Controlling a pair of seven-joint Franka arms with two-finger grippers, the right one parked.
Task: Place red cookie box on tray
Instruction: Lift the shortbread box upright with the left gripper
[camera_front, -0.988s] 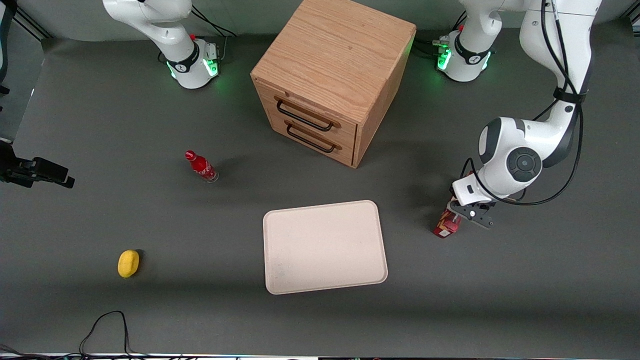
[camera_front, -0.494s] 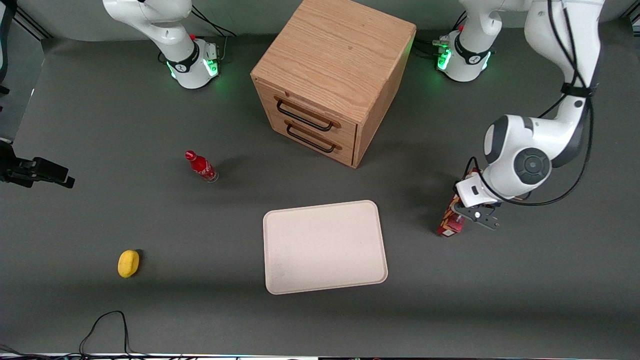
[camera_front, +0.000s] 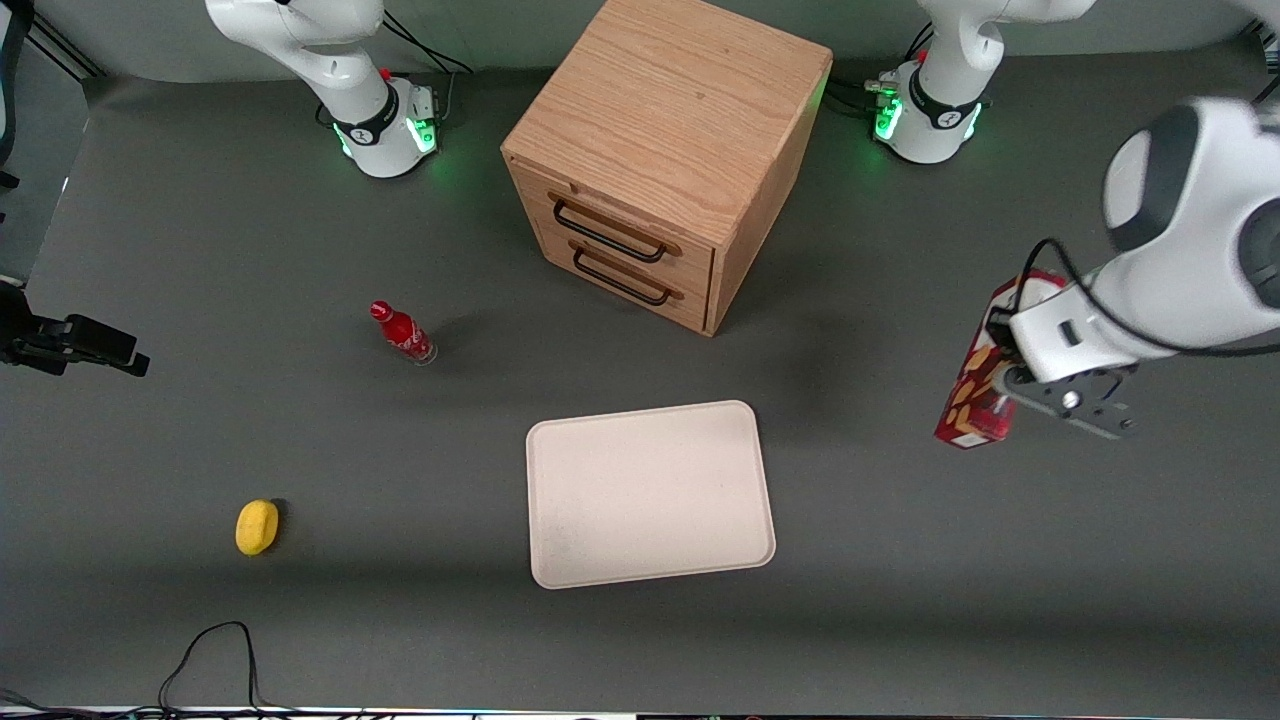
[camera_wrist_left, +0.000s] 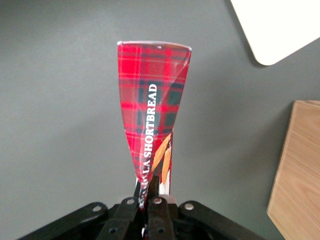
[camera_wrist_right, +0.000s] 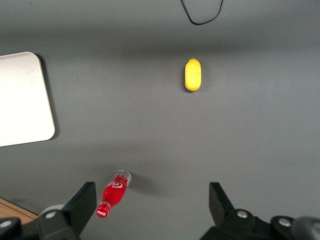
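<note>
The red cookie box (camera_front: 978, 385) is now being lifted off the counter (camera_front: 200, 250), clamped at its upper end by the closed pincer (camera_front: 1005, 385), at three o'clock from the tray (camera_front: 650, 495); carrying across remains.

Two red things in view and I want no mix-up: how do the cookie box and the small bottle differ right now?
The red cookie box is a long tartan carton, lifted off the table in the left gripper, which is shut on one end; the red bottle is small, round and untouched on the table, toward the parked arm's end. Neither is on the tray. Both are red.
</note>
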